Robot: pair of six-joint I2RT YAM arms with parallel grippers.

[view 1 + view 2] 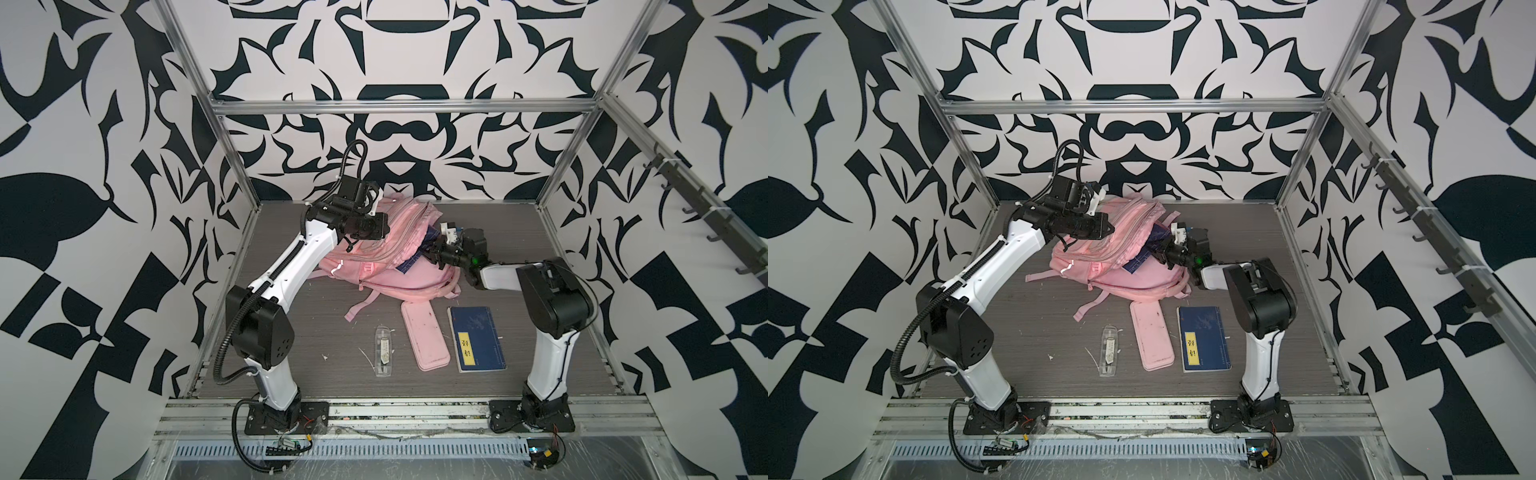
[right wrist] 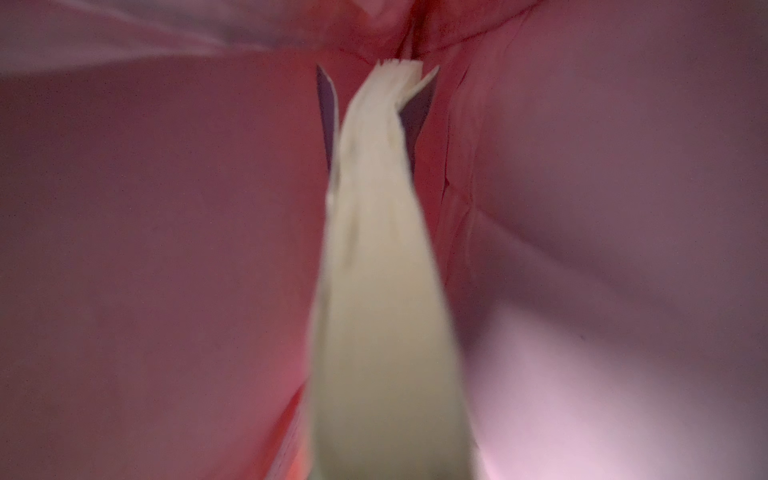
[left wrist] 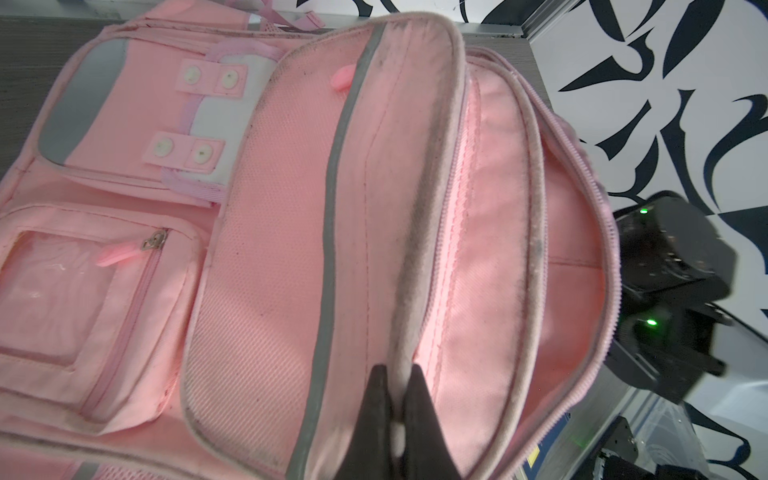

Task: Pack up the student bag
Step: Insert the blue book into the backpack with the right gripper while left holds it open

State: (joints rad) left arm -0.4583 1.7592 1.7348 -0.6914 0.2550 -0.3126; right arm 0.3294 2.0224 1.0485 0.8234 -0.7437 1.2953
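A: Where do you have the bag (image 1: 415,284)?
B: At the back of the table (image 1: 332,332), mouth open. Your left gripper (image 3: 400,370) pinches the edge of its front pocket. Your right gripper (image 1: 430,249) clamps a blue book (image 1: 405,266), half inside the bag.

Evenly bright in both top views, barely shadowed, bowed at the edges. Crisp at the left wrist. Dim, reddish, badly blurred at the right wrist, inside the student bag (image 2: 602,187).
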